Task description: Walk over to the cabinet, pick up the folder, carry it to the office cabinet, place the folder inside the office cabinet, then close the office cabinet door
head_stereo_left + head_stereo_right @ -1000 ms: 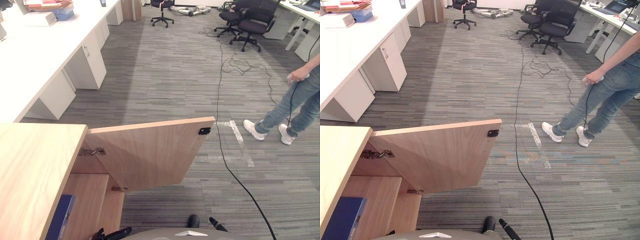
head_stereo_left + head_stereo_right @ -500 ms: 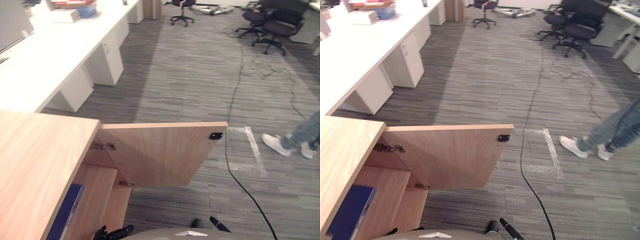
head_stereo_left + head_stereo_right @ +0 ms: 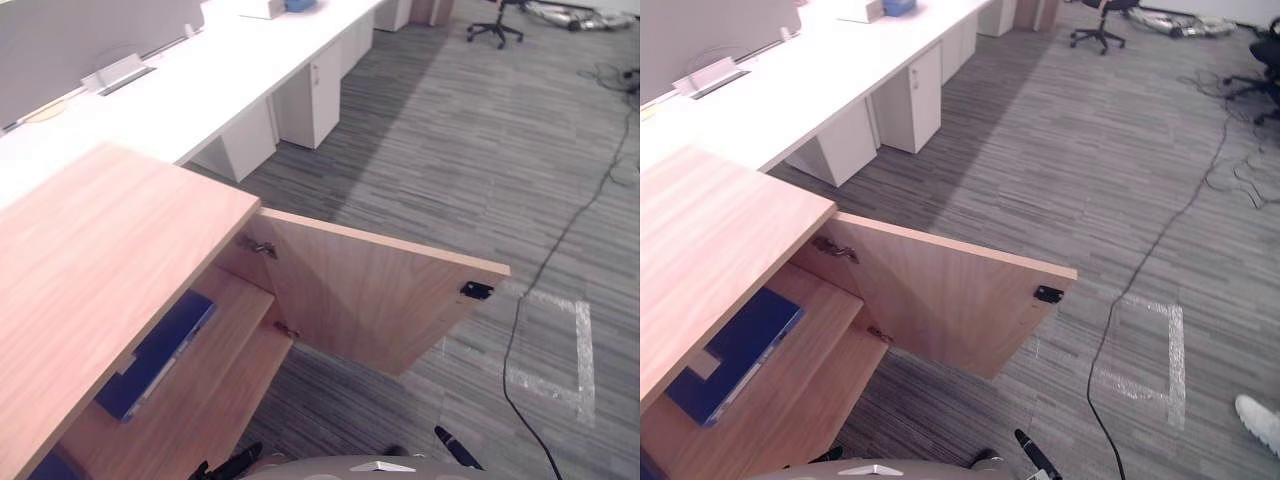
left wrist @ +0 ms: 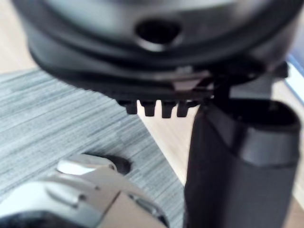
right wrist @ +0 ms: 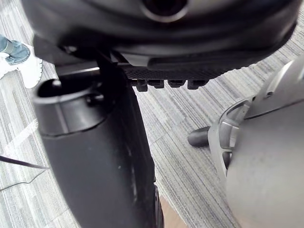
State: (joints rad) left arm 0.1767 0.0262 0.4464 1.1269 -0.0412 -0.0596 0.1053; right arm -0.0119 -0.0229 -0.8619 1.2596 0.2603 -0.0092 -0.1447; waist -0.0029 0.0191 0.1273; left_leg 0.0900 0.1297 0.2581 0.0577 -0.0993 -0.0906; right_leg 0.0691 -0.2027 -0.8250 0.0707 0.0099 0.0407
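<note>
Carpet (image 3: 1040, 130) beyond cabinet door (image 3: 950, 300) edge

Grey striped carpet (image 3: 470, 170) covers the floor. A long white desk (image 3: 210, 90) runs down the floor's left side, standing on white drawer pedestals (image 3: 312, 95) and panel legs. A grey partition screen (image 3: 90, 35) stands along the desk's left edge. A black swivel chair (image 3: 1097, 20) sits at the floor's far end. White tape strips (image 3: 1173, 360) mark the carpet near its right edge. The light is uneven.
</note>
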